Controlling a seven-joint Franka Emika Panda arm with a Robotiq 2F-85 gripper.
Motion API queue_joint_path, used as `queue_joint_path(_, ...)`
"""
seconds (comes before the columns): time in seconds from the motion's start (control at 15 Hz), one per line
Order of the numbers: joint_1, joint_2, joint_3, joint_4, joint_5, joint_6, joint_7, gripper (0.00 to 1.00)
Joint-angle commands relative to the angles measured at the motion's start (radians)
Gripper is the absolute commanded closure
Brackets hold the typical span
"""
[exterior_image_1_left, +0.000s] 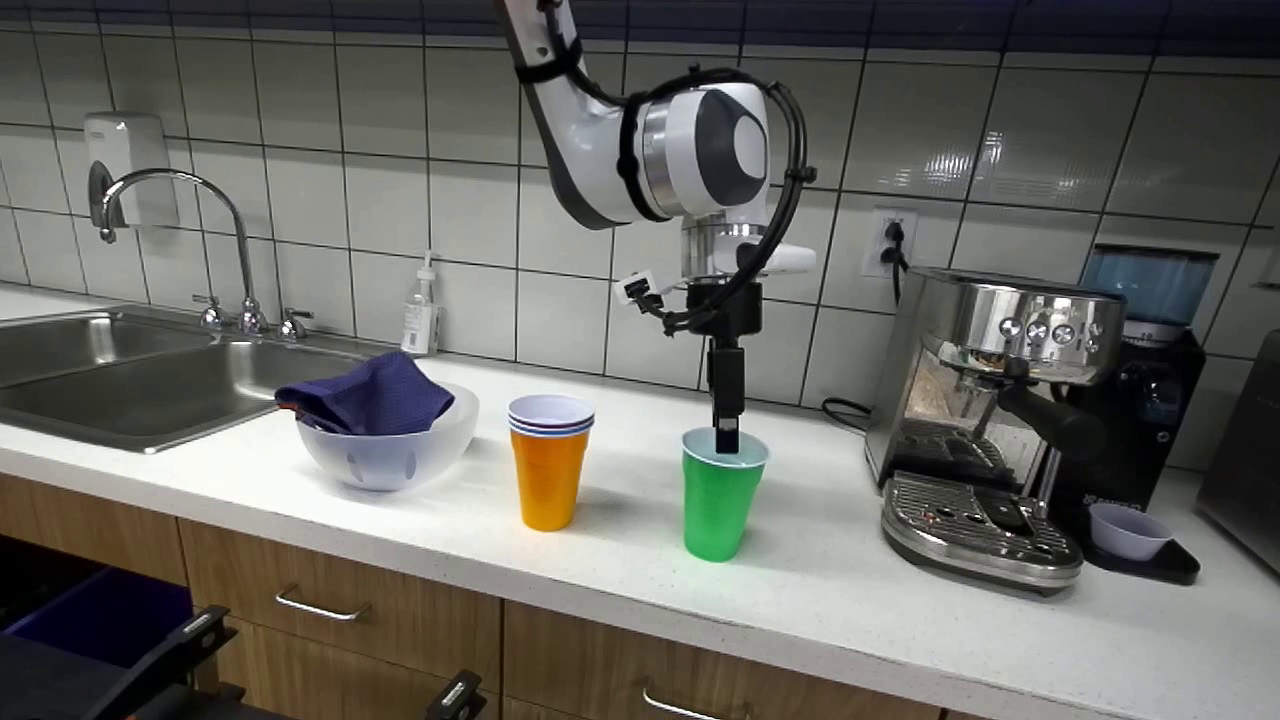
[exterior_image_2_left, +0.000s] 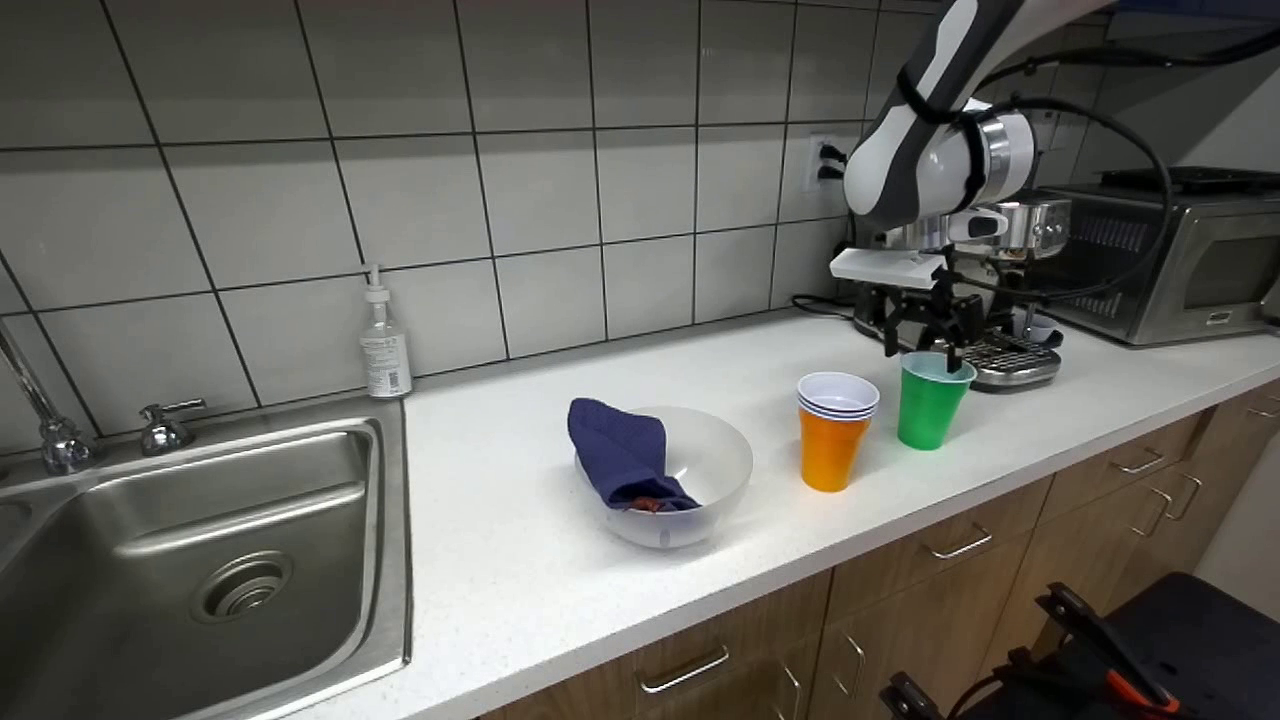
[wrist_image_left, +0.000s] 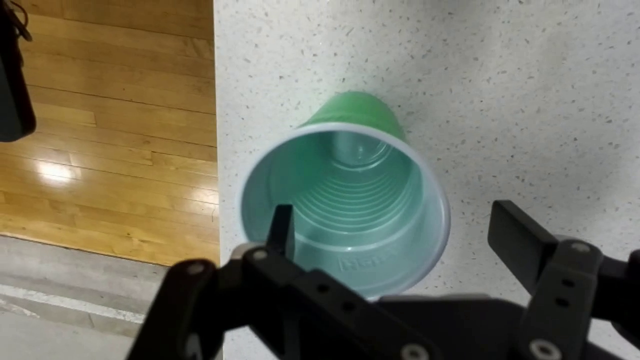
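- A green cup (exterior_image_1_left: 725, 510) stands upright on the white counter (exterior_image_1_left: 630, 545), its mouth facing up and its pale, ridged inside showing in the wrist view.
- The gripper (wrist_image_left: 394, 215) hangs right above it, pointing down, its two fingers (wrist_image_left: 282, 227) spread wide apart with nothing pinched between them.
- In the wrist view, the finger on the floor side covers part of the cup's mouth, while the opposite finger (wrist_image_left: 517, 240) lies beyond the rim, over the counter. Whether the former dips below the rim or touches the cup, I cannot tell.
- Near the green cup, apart from it, stands a stack of orange cups (exterior_image_1_left: 548, 480) with white insides.
- Past the stack, a frosted bowl (exterior_image_1_left: 420, 460) sits near the sink (exterior_image_2_left: 392, 540), a purple cloth (exterior_image_1_left: 375, 395) draped over its edge.
- The steel sink has a tap (exterior_image_1_left: 252, 320) behind it, and a pump bottle (exterior_image_2_left: 385, 355) stands at its corner by the tiled wall (exterior_image_1_left: 470, 210).
- On the opposite side of the green cup is a steel coffee machine (exterior_image_1_left: 900, 370), with a black grinder (exterior_image_1_left: 1155, 400) beside it and a small white bowl (exterior_image_1_left: 1128, 532) at the grinder's foot.
- Beyond these, in an exterior view, stands a metal oven (exterior_image_2_left: 1195, 260).
- Below the counter are wooden drawers (exterior_image_1_left: 420, 580); the wrist view shows a wooden floor (wrist_image_left: 125, 135).
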Motion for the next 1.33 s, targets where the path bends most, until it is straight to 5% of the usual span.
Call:
queue_joint_path(0.0, -0.001, 0.021, 0.004, 0.018, 0.036, 0.001, -0.002, 0.0)
queue_joint_path(0.4, -0.001, 0.041, 0.001, 0.027, 0.056, 0.0, -0.006, 0.0)
queue_joint_path(0.47, -0.001, 0.042, 0.0, 0.027, 0.054, 0.003, -0.008, 0.25)
queue_joint_path(0.6, -0.001, 0.043, -0.001, 0.029, 0.053, 0.004, -0.01, 0.32)
queue_joint_path(1.13, -0.002, 0.044, -0.005, 0.037, 0.047, -0.002, -0.016, 0.95)
queue_joint_path(1.27, -0.001, 0.039, -0.006, 0.034, 0.045, -0.004, -0.017, 1.0)
